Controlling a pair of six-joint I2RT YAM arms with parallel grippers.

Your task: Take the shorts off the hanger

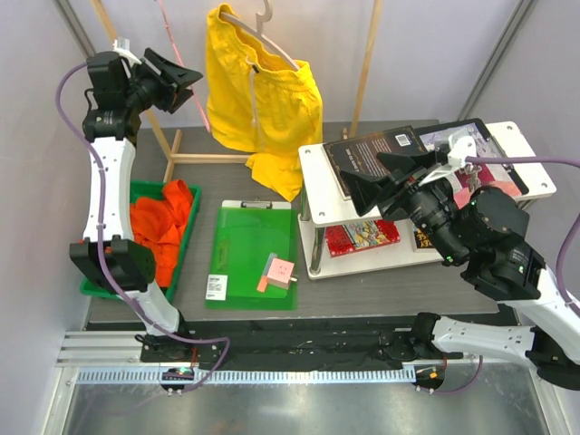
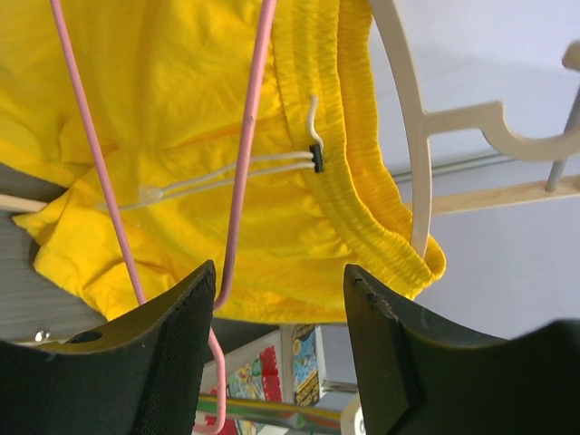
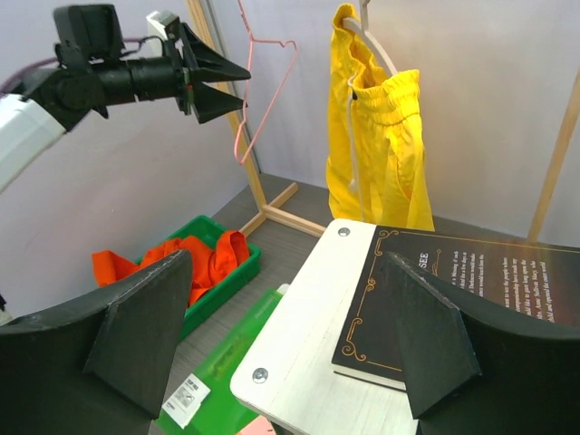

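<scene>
Bright yellow shorts [image 1: 258, 91] [image 2: 181, 118] [image 3: 381, 136] with a white drawstring hang on a cream hanger [image 1: 263, 36] [image 2: 408, 136] at the back rack. Left of them hangs a bare pink wire hanger [image 1: 186, 82] [image 2: 249, 136] [image 3: 267, 91]. My left gripper [image 1: 192, 91] [image 2: 279, 272] [image 3: 237, 82] is raised beside it and open; the pink wire runs just inside its left finger, unclamped. Orange-red shorts [image 1: 159, 222] [image 3: 181, 258] lie in a green bin [image 1: 91, 288] [image 3: 236, 272]. My right gripper [image 1: 362, 168] [image 3: 288, 258] hovers open and holds nothing.
A white two-tier shelf [image 1: 317, 159] [image 3: 299, 335] under my right gripper carries a black book [image 1: 381, 149] [image 3: 471, 290]; colourful books [image 1: 362, 237] lie on its lower tier. A green clipboard [image 1: 249, 254] with pink notes [image 1: 281, 270] lies mid-table. Wooden rack posts [image 1: 367, 63] stand behind.
</scene>
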